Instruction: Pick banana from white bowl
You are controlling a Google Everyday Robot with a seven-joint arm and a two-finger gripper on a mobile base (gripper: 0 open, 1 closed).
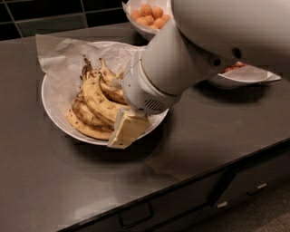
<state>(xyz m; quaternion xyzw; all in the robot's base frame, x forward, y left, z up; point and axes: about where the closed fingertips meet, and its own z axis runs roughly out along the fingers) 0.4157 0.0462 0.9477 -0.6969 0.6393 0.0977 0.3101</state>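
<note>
The wide white bowl [50,108], lined with crinkled white paper [59,56], sits at the left of the dark counter and holds a bunch of bananas. The plump, curved yellow banana [96,96] with brown freckles lies on top of the bunch, with flatter, brown-streaked bananas [86,127] below it. My gripper [125,132] is cream-coloured and hangs from the thick white arm [167,72]. It points down at the bowl's front right rim, right beside the near ends of the bananas. The arm hides the right part of the bowl.
A smaller white bowl of round orange fruit [148,12] stands at the back. A white dish [247,74] with something red lies at the right, partly behind the arm. The counter's front edge runs diagonally, with drawers and a handle [136,216] below it.
</note>
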